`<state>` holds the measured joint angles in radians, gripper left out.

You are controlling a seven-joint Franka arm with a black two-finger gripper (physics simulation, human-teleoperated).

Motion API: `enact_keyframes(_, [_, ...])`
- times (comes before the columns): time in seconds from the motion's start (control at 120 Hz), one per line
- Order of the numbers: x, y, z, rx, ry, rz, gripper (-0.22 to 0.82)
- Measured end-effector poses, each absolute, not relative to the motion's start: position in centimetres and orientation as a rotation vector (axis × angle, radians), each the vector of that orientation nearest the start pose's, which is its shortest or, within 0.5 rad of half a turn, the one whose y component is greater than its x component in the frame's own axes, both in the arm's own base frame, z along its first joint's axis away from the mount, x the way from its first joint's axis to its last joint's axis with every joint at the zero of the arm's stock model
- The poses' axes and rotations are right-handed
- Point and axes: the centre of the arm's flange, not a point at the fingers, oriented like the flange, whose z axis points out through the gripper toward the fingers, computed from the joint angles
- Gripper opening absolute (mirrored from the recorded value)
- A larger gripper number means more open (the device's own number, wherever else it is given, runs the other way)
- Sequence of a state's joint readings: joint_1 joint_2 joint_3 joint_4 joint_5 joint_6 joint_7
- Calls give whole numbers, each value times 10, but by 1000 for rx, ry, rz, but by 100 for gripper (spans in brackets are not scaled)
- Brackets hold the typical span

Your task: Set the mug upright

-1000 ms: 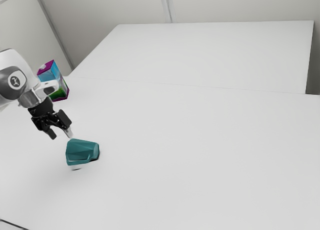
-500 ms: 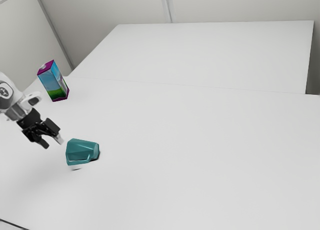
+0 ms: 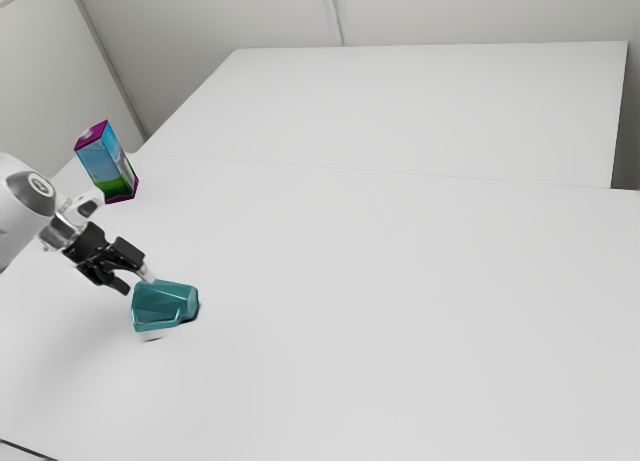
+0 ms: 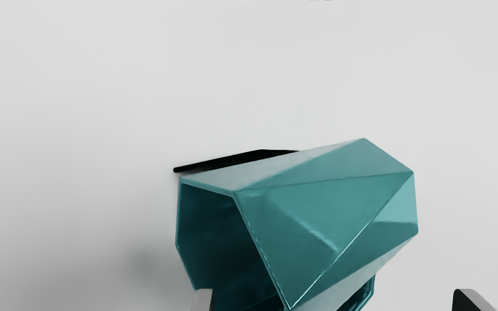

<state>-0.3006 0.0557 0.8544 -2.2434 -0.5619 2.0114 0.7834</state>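
Note:
In the exterior view the gripper [image 3: 137,281] is right at the open-mouth end of the teal faceted mug [image 3: 165,306], which lies on its side on the white table. One fingertip overlaps the mug's upper edge there; whether it touches is unclear. The wrist view has the gripper [image 4: 331,300] open, its fingers wide apart. Between and beyond them is the mug [image 4: 318,207], with its dark hollow mouth toward one finger, whose tip overlaps the rim. Part of the handle [image 4: 363,296] shows low on the mug's side.
A colourful carton [image 3: 107,166] stands on the table [image 3: 400,281] behind the gripper, near the arm. A dark shadow lies beside the mug. Walls rise beyond the table's far edge.
My gripper first drew back from the mug toward the exterior view's left, then came back toward it, now lower and closer to the mouth. Mug and carton have stayed put.

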Motion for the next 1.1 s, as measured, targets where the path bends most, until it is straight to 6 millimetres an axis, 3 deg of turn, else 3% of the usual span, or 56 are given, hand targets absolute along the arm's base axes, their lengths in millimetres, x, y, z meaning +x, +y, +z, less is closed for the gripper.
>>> enact_keyframes(0.65, [434,249,294,-3764,-165,-257,60])
enact_keyframes(1.1, [422,251,283,-3885,-188,-353,60])
